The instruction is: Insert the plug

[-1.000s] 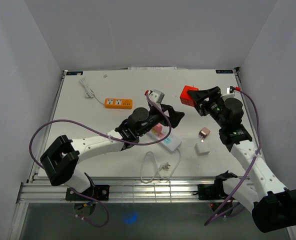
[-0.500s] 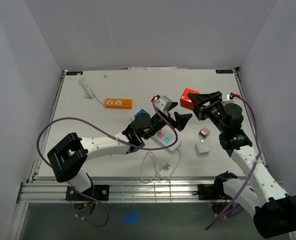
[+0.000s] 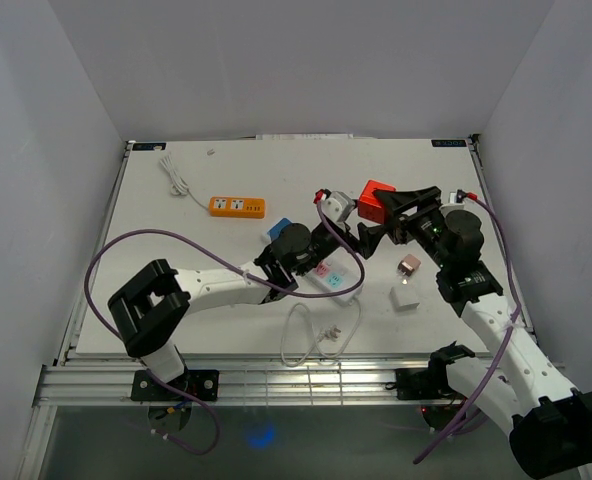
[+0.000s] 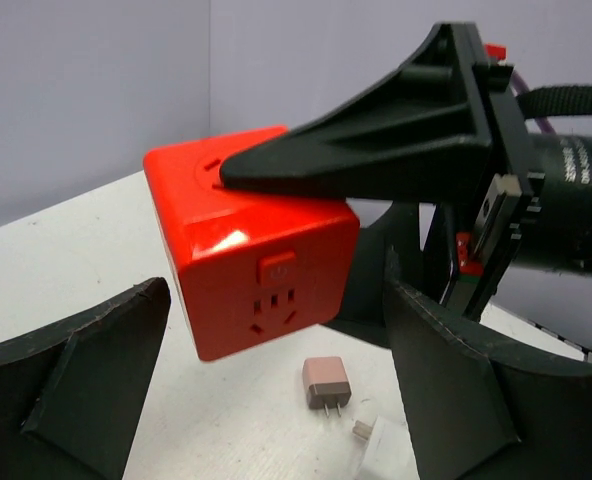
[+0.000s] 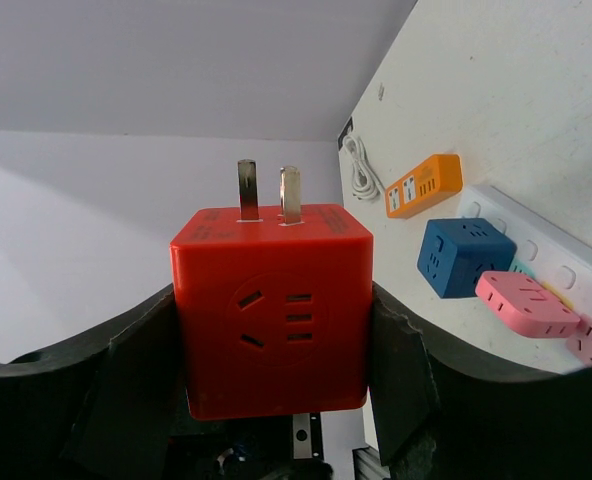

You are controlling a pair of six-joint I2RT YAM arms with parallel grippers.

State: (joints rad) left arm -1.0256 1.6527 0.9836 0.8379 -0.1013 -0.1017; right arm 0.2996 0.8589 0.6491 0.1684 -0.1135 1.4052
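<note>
1. At the near edge of the desk [image 3: 226,170], at about 6 o'clock from its middle, a thin white cable [image 3: 298,340] lies in a loop. Its small plug end rests just beside the loop.
2. A little farther, near the middle, lies a white power strip [image 3: 344,286]. A pink adapter [image 5: 526,303] and a blue cube adapter [image 5: 454,258] sit on it, the blue one at the far-left end.
3. At 3 o'clock from the strip there is a white adapter [image 3: 406,298]. A small pink plug [image 4: 326,383] lies just beyond it at 12 o'clock, apart from it.
4. The left gripper [image 3: 364,236] hangs to the right of the far end of the strip. Its fingers [image 4: 76,390] are spread wide and hold nothing.
5. The red cube plug [image 5: 272,335] is at about 2 o'clock from the left gripper, near it but not touching. It is lifted above the desk, right of the middle.
6. The right gripper [image 3: 388,208] grips this red cube plug, with one finger pressed on each of two opposite sides. Two flat metal prongs [image 5: 266,190] stand out of the face that is uppermost in the right wrist view. Socket holes show on the face toward that camera.
7. Farther, at about 10 o'clock from the middle, an orange power strip [image 3: 237,207] lies flat on the desk.
8. Beyond it, toward 11 o'clock, a white cord [image 3: 176,180] lies near the far-left corner.
</note>
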